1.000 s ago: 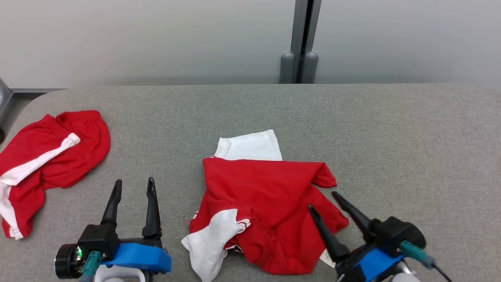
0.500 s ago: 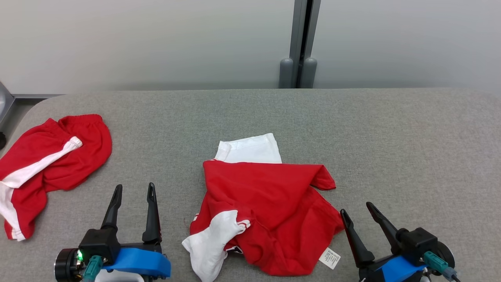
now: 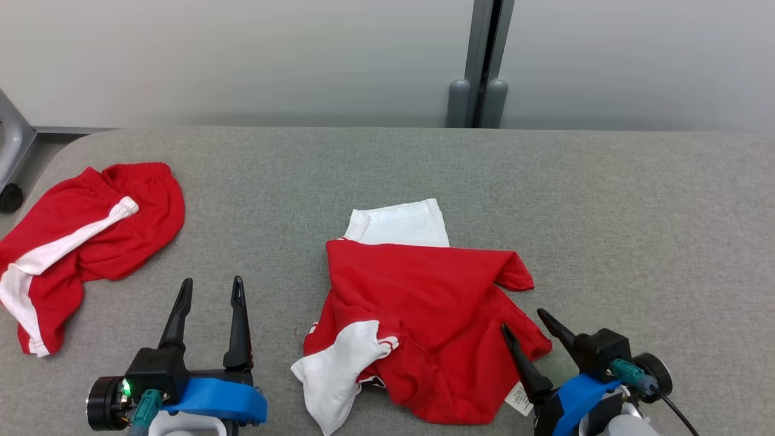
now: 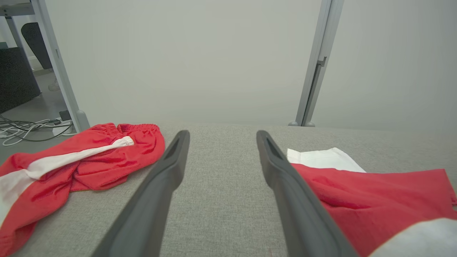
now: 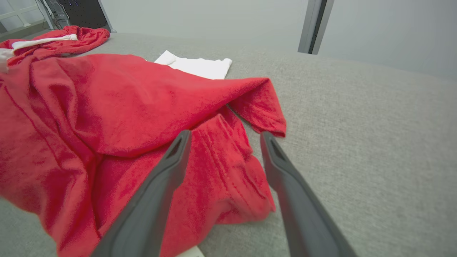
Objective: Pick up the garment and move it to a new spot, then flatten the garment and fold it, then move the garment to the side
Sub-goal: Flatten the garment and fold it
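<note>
The garment [image 3: 424,315], red with white parts, lies crumpled in the middle of the grey table; a white panel sticks out at its far edge and a white flap at its near left. My right gripper [image 3: 522,320] is open and hovers over the garment's lower right edge, its left finger above the red cloth. In the right wrist view the garment [image 5: 125,107] spreads to the left and under the open gripper [image 5: 225,134]. My left gripper [image 3: 212,281] is open over bare table, left of the garment. In the left wrist view that gripper [image 4: 222,134] holds nothing, and the garment [image 4: 375,192] lies to its right.
A second red and white garment [image 3: 91,230] lies bunched at the table's left edge, also visible in the left wrist view as a red heap [image 4: 89,164]. The grey table [image 3: 636,212] stretches to the right and back. A grey post [image 3: 484,60] stands behind it against the wall.
My right gripper swung out to the right of the garment, then came back over its lower right edge, staying open. The head camera shifted slightly. The left gripper kept still.
</note>
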